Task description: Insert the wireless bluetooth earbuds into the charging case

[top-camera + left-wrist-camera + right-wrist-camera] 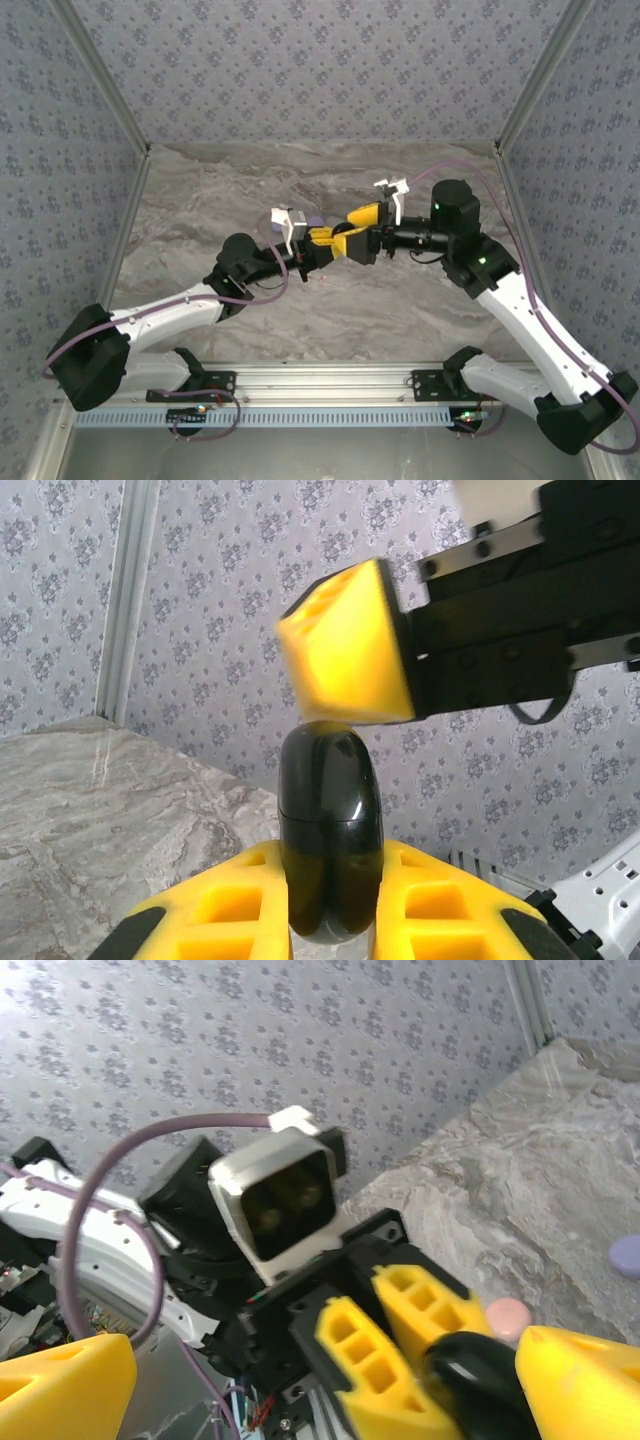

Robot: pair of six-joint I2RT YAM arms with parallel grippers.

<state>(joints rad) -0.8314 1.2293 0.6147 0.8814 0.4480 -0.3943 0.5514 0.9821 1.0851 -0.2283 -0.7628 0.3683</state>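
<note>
Plainly, the case (328, 790) is clamped upright between the fingers of the left gripper (330, 900) and is held raised above the middle of the table (400, 320), presumably so that it can be reached from the right. The right gripper (362, 232) is spread wide with nothing gripped. Its fingers are set on either side of the case, one of them just at the case's top, so an opening of the lid is judged to be intended. On the marbled grey table near the left gripper, a pink round thing (508, 1317) and a lilac one (628, 1256) are seen; whether either is a bud cannot be told. The table is enclosed by walls (320, 70) papered in a grey floral pattern.
</note>
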